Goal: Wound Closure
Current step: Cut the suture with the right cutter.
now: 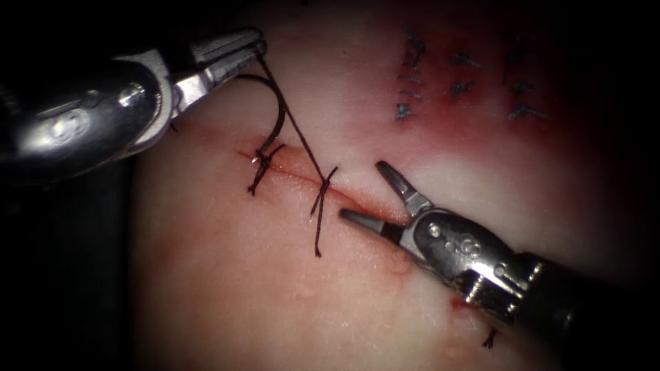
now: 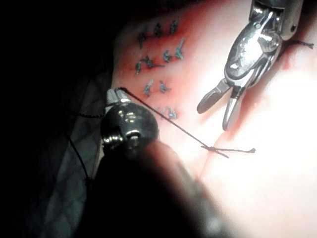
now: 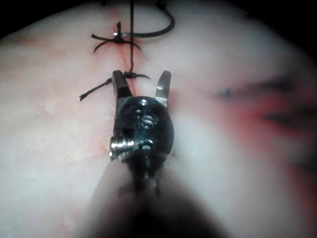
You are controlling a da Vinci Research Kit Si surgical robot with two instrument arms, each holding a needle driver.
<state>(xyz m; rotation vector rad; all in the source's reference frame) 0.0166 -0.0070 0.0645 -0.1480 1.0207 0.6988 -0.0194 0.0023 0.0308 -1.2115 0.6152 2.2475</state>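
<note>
My left tool [image 1: 258,49] reaches in from the upper left, jaws shut on the dark thread [image 1: 292,120] close to the needle's tail. The thread runs taut down to a knot [image 1: 323,183] on the cut [image 1: 357,199]. The curved needle [image 1: 280,113] hangs below those jaws, outside the tissue along its arc. Its tip rests at the cut by an older stitch [image 1: 265,168]; I cannot tell whether it enters. My right tool [image 1: 361,191] holds nothing, jaws open over the cut just right of the knot. The same knot [image 2: 210,147] and thread [image 3: 132,44] show in the wrist views.
Several blue stitches [image 1: 457,75] dot the tissue at the upper right, over red fluid [image 1: 495,130]. A short cut thread end [image 1: 489,338] lies by the right tool's shaft. The tissue's edge falls into dark at the left [image 1: 134,275].
</note>
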